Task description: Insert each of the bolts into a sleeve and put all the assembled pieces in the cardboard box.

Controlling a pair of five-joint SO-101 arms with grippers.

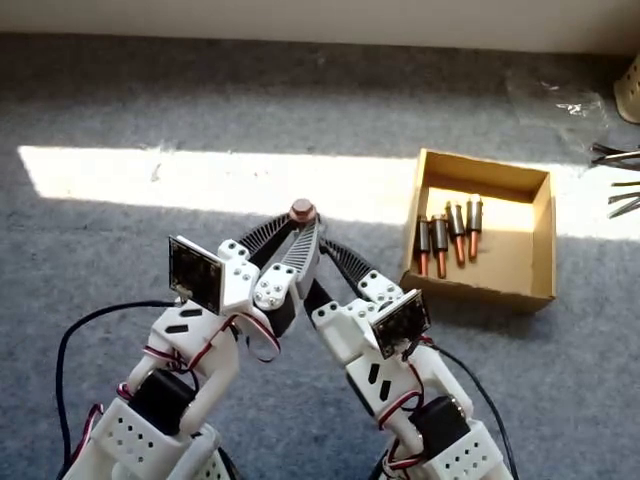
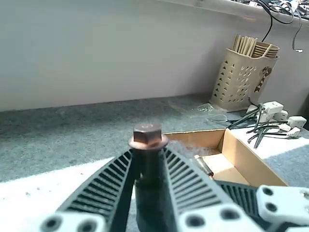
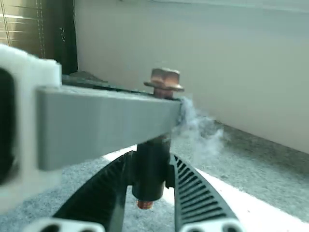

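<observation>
From the high view, the two arms rise from 6 o'clock and meet at the middle of the grey tabletop (image 1: 120, 230). The left gripper (image 1: 296, 226) and right gripper (image 1: 318, 240) come together on one upright bolt (image 1: 302, 210), whose flanged hex head shows above the fingertips. At 3 o'clock from the bolt, well apart from it, the cardboard box (image 1: 540, 235) sits open. Four assembled pieces (image 1: 441, 238) lie side by side on its floor, near its 9 o'clock wall. A band of sunlight (image 1: 200, 180) runs across the tabletop from 9 o'clock into the box.

In the left wrist view, the left gripper (image 2: 148, 157) is clamped on the bolt (image 2: 148, 135) just under its flange. The dark sleeve (image 2: 150, 203) hangs on the shank between the ribbed fingers. One finger (image 2: 241, 193) of the right gripper reaches in beside them. Beyond lies the cardboard box (image 2: 246, 162), with one assembled piece (image 2: 203, 165) visible inside. A beige holder (image 2: 246, 72) and some cables (image 2: 260, 128) stand farther off by the wall (image 2: 96, 48).

In the right wrist view, the right gripper (image 3: 150, 162) is closed around the sleeve (image 3: 149, 181). The bolt head (image 3: 164, 79) stands above the sleeve, and the coppery bolt tip (image 3: 145, 204) pokes out beneath it. A finger (image 3: 111, 123) of the left gripper crosses just under the head.
</observation>
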